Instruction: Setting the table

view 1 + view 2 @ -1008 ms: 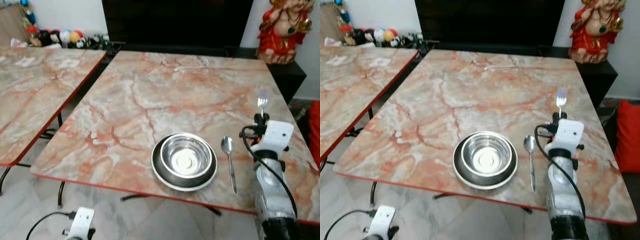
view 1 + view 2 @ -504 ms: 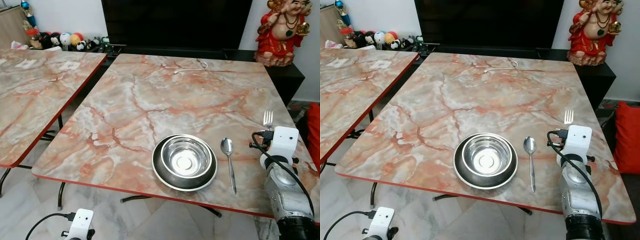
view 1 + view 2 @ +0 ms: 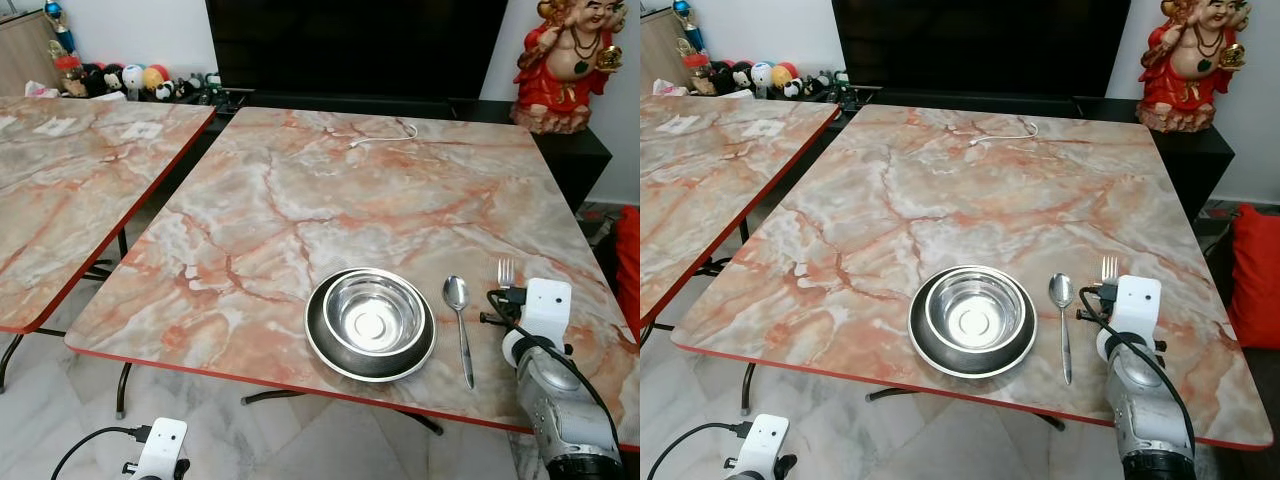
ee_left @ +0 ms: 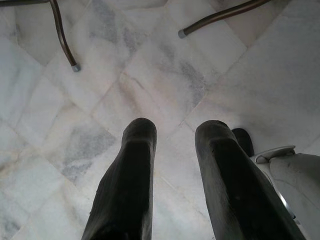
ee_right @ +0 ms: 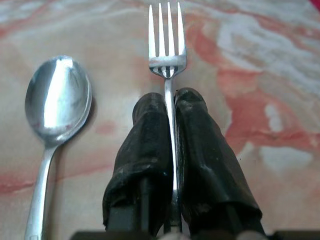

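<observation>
My right gripper (image 5: pixel 169 102) is pinched tight on the handle of a fork (image 5: pixel 167 45), the two black fingers (image 5: pixel 145 145) pressed against either side of the thin shaft with no gap left between them. The tines point away from me toward twelve o'clock, low over the marble table (image 3: pixel 300 190). Just beside the fork, at its nine o'clock, a spoon (image 3: pixel 458 325) lies flat on the tabletop with its bowl toward twelve and its handle running back toward the near edge; fork and spoon lie roughly parallel and are apart. Further toward nine o'clock from the spoon sits a steel bowl (image 3: pixel 372 312) nested in a dark-rimmed plate (image 3: pixel 325 350), close to the table's near edge.

My left gripper (image 4: pixel 175 132) hangs idle below the table's edge, over the pale tiled floor (image 4: pixel 75 120), its fingers parted and holding nothing.
</observation>
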You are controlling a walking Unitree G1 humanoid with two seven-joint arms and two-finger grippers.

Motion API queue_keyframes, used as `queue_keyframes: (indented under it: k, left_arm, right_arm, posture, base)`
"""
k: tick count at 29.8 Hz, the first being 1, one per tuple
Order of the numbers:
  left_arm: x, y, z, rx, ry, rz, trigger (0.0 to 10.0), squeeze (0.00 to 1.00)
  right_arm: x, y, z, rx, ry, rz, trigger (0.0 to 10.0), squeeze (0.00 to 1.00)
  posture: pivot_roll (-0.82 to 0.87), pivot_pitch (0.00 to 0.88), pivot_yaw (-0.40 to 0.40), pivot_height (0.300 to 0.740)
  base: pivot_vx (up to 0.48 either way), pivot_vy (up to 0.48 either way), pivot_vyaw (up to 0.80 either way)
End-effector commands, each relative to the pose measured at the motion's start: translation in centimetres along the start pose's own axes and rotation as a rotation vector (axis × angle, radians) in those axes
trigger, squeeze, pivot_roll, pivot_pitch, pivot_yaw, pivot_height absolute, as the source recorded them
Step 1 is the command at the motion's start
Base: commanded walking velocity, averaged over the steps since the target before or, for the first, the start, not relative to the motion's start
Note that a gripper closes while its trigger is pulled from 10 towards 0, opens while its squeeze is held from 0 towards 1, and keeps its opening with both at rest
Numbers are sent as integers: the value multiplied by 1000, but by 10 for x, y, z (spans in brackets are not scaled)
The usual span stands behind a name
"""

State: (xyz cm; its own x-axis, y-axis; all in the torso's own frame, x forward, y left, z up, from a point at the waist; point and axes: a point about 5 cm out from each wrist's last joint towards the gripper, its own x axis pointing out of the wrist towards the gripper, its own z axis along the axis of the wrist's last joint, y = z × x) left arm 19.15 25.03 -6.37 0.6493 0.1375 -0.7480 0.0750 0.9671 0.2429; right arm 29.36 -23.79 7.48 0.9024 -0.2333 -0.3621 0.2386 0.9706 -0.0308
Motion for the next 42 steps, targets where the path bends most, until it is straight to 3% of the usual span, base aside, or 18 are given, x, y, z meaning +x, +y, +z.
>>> queue_keyframes:
  k: [1, 27, 42]
  left_arm:
    - [0, 2, -2, 12, 10, -5, 10000, 0]
    - [-1, 4, -3, 5, 12, 8, 10000, 0]
    - [-1, 5, -2, 9, 11, 9, 10000, 0]
  right_arm:
    - [1, 2, -2, 11, 28, 10, 10000, 0]
    - [3, 18, -10, 33, 30, -2, 10000, 0]
    - [4, 21, -18, -29, 38, -14, 10000, 0]
  posture:
    - [72, 0, 6, 740]
    - [82, 13, 9, 740]
    - [84, 18, 13, 740]
  base:
    - [0, 0, 0]
    - [0, 0, 0]
    - [0, 0, 0]
